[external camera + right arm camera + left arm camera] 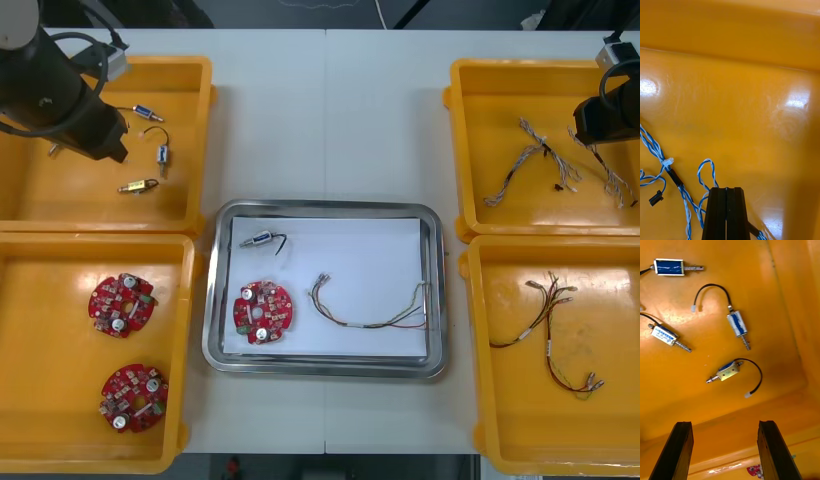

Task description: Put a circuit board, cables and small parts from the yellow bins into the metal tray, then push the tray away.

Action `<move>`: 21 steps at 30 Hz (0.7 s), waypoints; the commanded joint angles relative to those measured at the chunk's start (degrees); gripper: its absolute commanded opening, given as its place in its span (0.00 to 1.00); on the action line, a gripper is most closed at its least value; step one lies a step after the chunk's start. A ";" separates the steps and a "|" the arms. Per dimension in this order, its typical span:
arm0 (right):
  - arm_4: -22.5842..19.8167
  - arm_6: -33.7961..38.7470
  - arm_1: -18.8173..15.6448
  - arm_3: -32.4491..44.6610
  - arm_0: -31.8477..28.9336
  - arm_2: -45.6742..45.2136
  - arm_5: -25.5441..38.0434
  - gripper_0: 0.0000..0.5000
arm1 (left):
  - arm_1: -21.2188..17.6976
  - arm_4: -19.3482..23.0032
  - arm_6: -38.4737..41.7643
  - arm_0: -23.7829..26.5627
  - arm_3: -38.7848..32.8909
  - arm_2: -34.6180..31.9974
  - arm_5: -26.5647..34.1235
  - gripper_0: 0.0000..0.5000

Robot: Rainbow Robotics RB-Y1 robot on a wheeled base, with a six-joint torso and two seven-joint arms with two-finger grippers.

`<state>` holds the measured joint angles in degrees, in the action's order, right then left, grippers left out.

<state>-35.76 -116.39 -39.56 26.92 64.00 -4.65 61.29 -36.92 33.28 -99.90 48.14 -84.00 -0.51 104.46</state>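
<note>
Picking up a blue-white cable (655,148) looks like the step in hand. The right end effector (726,189) sits low in the far right bin (460,100), fingers closed flat together, with that cable running right under the tips. We can't tell if a strand is actually pinched. To do it well we'd lift slow and straight, check that one cable comes up without dragging its tangled neighbours over the wall, then carry it to the tray (325,207) mid-desk (330,100).

The left end effector (725,423) hangs open over the far left bin (195,120), with four small parts (736,323) loose on the floor beyond its fingers, none touched.

What's where:
- **Tray:** the white inside holds a board (262,311), a part (260,239) near its far left corner and a thin cable (370,305) right of the board, all apart.
- **Near left bin (30,350):** two spare boards (122,303).
- **Near right bin (480,400):** a few dark and red-yellow cables (560,340).
</note>
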 commanded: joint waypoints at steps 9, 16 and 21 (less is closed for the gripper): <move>-0.72 0.73 0.54 1.82 0.16 0.52 -3.64 0.00 | -3.77 -3.84 -21.03 6.44 12.63 -2.65 -8.66 1.00; -1.24 0.64 1.15 1.82 0.60 0.52 -4.52 0.00 | -3.95 -5.68 -26.22 7.41 18.96 -4.32 -15.25 1.00; -1.24 0.81 1.85 1.82 1.31 0.52 -5.31 0.00 | -4.04 -6.30 -27.36 7.41 22.65 -4.76 -20.70 1.00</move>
<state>-36.46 -116.37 -38.55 26.96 63.98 -4.65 56.75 -38.00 28.06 -119.63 52.48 -62.73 -3.65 86.70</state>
